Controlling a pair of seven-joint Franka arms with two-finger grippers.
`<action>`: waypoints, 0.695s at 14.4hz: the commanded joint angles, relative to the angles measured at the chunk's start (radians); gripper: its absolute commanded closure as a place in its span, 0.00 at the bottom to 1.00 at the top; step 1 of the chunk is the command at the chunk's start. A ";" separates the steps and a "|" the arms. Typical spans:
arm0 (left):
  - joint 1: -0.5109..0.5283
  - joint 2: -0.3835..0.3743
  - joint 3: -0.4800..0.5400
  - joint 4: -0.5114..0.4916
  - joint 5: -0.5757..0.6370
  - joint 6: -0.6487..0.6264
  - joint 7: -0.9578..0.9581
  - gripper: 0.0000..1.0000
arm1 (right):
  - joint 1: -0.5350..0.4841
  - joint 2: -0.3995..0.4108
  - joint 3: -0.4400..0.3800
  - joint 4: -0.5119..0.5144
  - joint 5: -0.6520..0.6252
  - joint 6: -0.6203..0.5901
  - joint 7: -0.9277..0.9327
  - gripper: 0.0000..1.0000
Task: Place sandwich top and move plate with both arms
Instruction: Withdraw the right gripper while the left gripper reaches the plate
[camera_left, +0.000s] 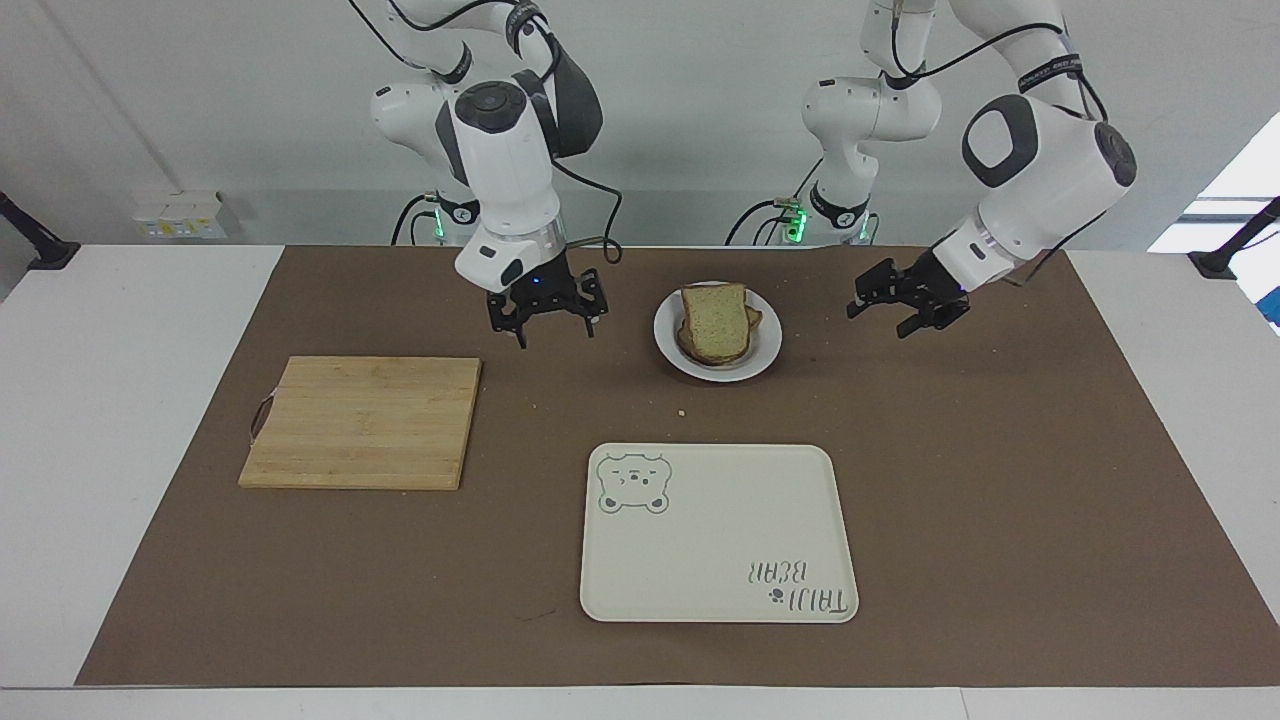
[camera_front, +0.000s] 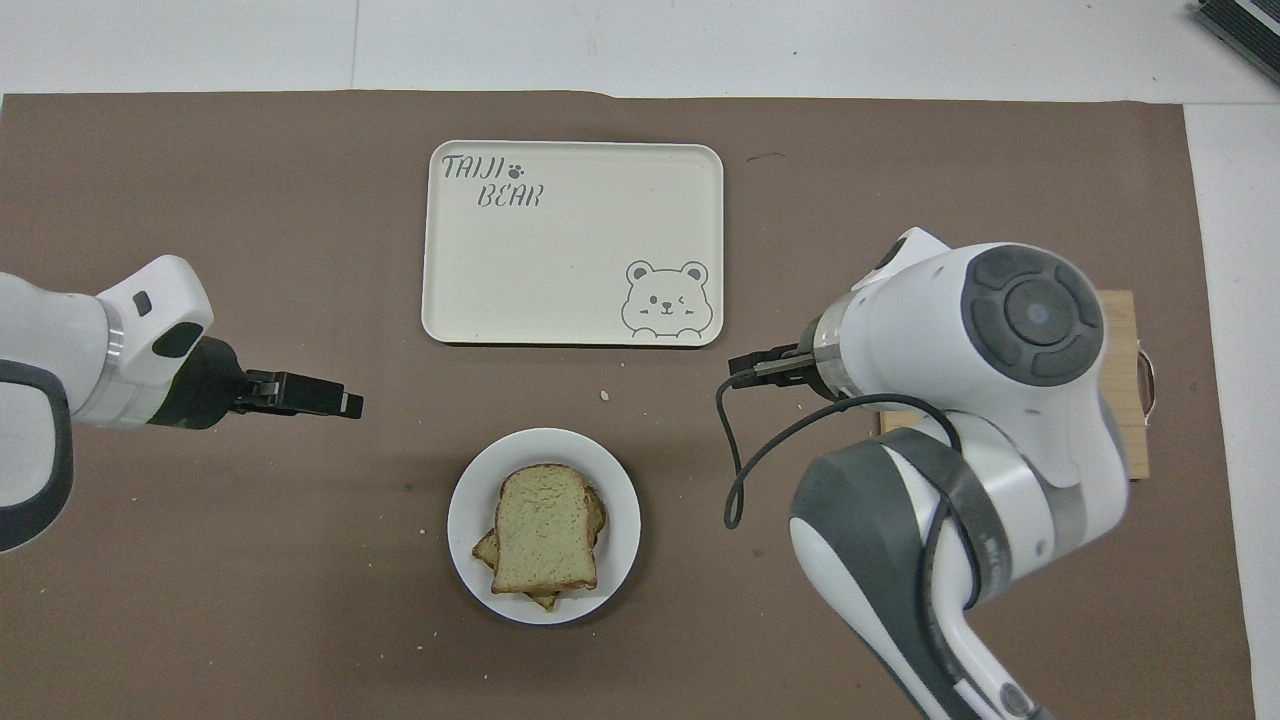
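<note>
The sandwich top (camera_left: 715, 315), a pale speckled bread slice, lies on a stack of slices on the small white plate (camera_left: 768, 352), near the robots at mid table. It also shows in the overhead view (camera_front: 545, 525), with the plate's rim (camera_front: 470, 490) around it. My right gripper (camera_left: 545, 322) is open and empty, up over the mat beside the plate, toward the cutting board. My left gripper (camera_left: 905, 305) is open and empty, up over the mat beside the plate toward the left arm's end; it also shows in the overhead view (camera_front: 335, 402). Neither gripper touches the plate.
A cream tray with a bear drawing (camera_left: 720, 530) lies farther from the robots than the plate; it also shows in the overhead view (camera_front: 570, 240). A wooden cutting board (camera_left: 365, 420) lies toward the right arm's end, partly covered by the right arm in the overhead view (camera_front: 1120, 302). A crumb (camera_left: 681, 411) lies between plate and tray.
</note>
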 joint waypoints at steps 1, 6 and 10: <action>-0.016 -0.018 0.015 -0.153 -0.133 0.102 0.156 0.00 | -0.045 -0.032 0.009 0.048 -0.017 -0.111 -0.023 0.00; -0.083 -0.015 0.014 -0.339 -0.328 0.285 0.264 0.00 | -0.155 -0.109 0.007 0.055 -0.023 -0.206 -0.126 0.00; -0.177 0.006 0.014 -0.428 -0.500 0.397 0.349 0.00 | -0.252 -0.119 -0.001 0.070 -0.025 -0.284 -0.155 0.00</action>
